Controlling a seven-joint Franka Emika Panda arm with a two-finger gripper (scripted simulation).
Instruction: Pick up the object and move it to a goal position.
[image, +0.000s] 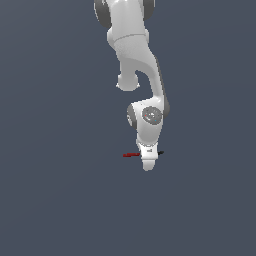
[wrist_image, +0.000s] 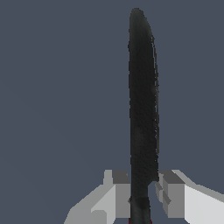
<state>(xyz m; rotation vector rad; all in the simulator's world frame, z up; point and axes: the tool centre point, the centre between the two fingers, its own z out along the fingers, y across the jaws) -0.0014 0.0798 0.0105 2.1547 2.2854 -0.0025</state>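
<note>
A: Where do we find the knife (image: 132, 155)?
B: In the exterior view it lies level across the gripper (image: 148, 164), red half sticking out toward nine o'clock, a black tip showing at three o'clock.
A: And what do we see from the wrist?
B: The black half (wrist_image: 142, 100) runs up toward twelve o'clock from between the two fingers (wrist_image: 116, 194).
A: So what are the fingers doing?
B: We see them pinching the knife, one on each side, touching it.
A: Around it?
B: Plain grey surface (image: 50, 190).
</note>
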